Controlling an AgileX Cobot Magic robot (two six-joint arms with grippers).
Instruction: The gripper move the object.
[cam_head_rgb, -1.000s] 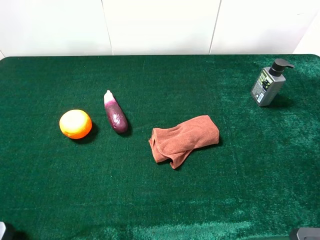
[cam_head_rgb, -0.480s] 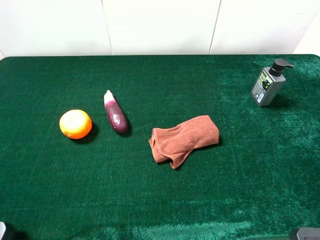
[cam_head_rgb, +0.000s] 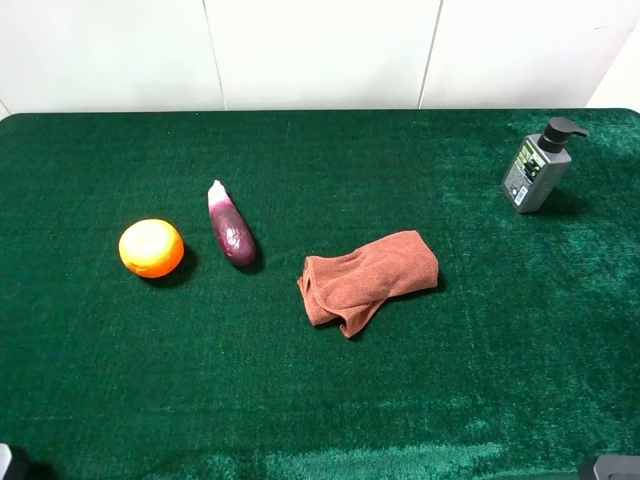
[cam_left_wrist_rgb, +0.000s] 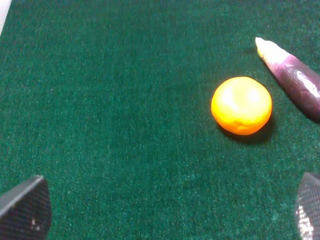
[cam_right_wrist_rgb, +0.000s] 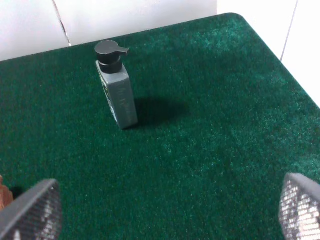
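I see a table (cam_head_rgb: 300, 400) covered edge to edge in deep green felt, its nap catching brighter light toward the far right. Behind its far edge stands a white panelled wall (cam_head_rgb: 320, 50), split by thin vertical seams.

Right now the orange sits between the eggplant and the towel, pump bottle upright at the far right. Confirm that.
Not quite: the eggplant sits between the orange and the towel, as the exterior high view shows. The pump bottle does stand upright at the far right.
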